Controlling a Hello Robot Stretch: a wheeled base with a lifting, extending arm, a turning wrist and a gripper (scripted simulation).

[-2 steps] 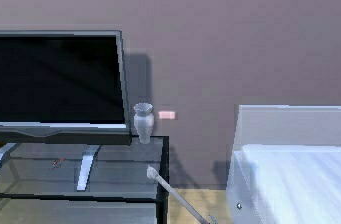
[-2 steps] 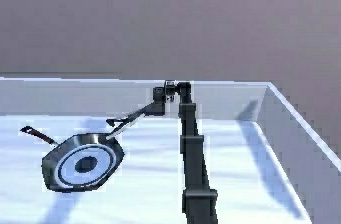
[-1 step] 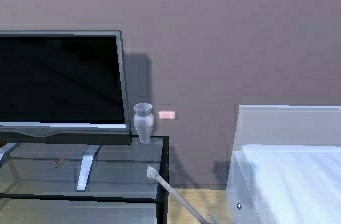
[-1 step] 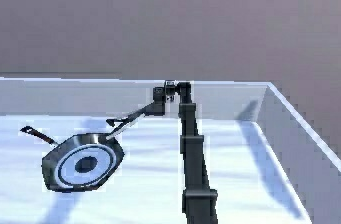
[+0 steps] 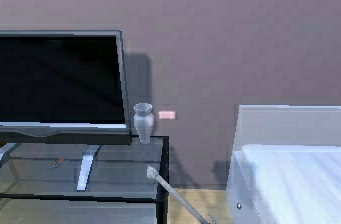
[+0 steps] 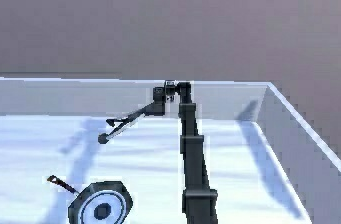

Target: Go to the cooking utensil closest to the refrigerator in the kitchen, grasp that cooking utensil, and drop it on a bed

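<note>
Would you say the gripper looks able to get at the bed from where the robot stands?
Probably yes: the arm stretches across the bed, its gripper above bare bedding; the round dial-faced object lies well aside.

Forward view:
- TV, large, dark screen, black frame, upright on two pale splayed feet.
- Feet rest on a glass-topped stand with a dark frame.
- Vase, grey, upright on the stand, just right of the TV's lower corner and close to the wall, which is plain mauve-grey.
- Small pink plate on the wall, right of the vase.
- Pale rod, slanted; its upper end is at the stand's front right corner and it runs down to the right.
- Strip of tan floor right of the stand.

Arm side view:
- Round object, lower left: dark rim, white face. Identity unclear.
- Short dark stick just up-left of it; cannot tell if they are joined.
</note>
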